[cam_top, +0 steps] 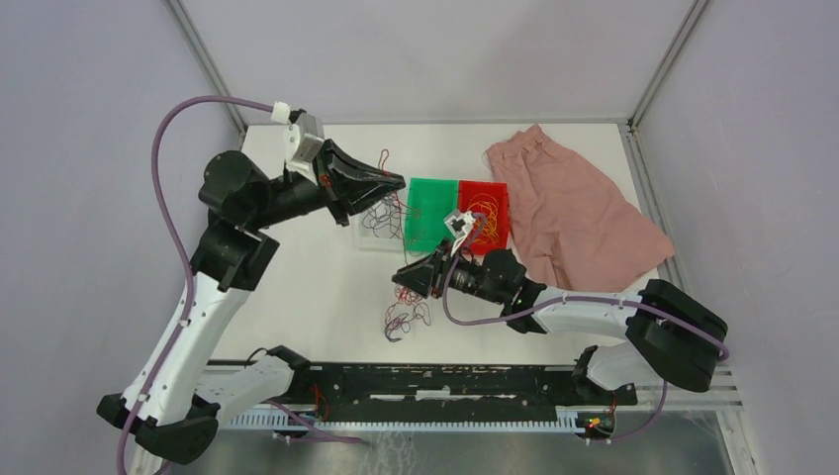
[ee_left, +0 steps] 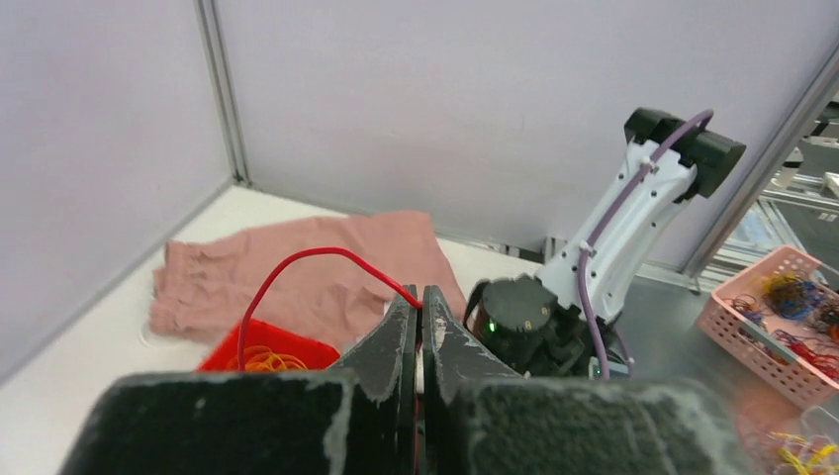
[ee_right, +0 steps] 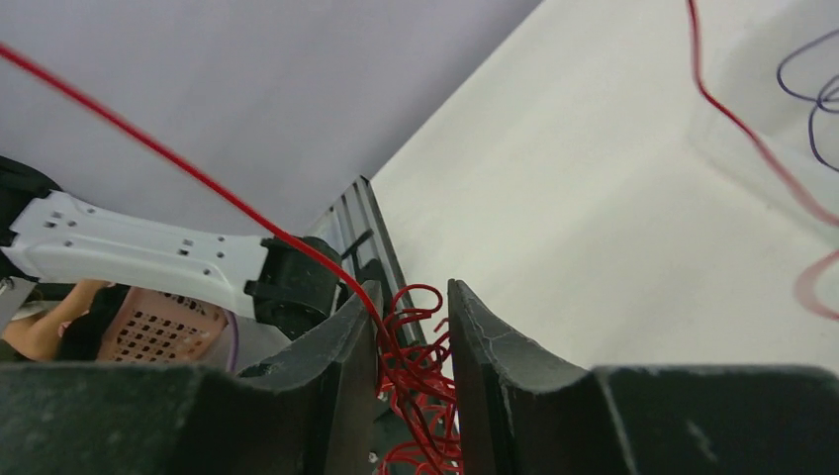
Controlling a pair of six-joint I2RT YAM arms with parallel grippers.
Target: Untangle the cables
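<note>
Left claw (ee_left: 422,295) is clamping shut on a red cable (ee_left: 297,259). Right claw (ee_right: 416,317) is standing narrow around red curls (ee_right: 420,371); grip unconfirmed. Other cables (cam_top: 401,319) are lying tangled on the surface (cam_top: 317,287).

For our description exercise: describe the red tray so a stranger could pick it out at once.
On the white table, find the pink garment at far right. Beside its left edge sits the red tray, holding orange-yellow wires. Its other neighbour is a green tray.
</note>
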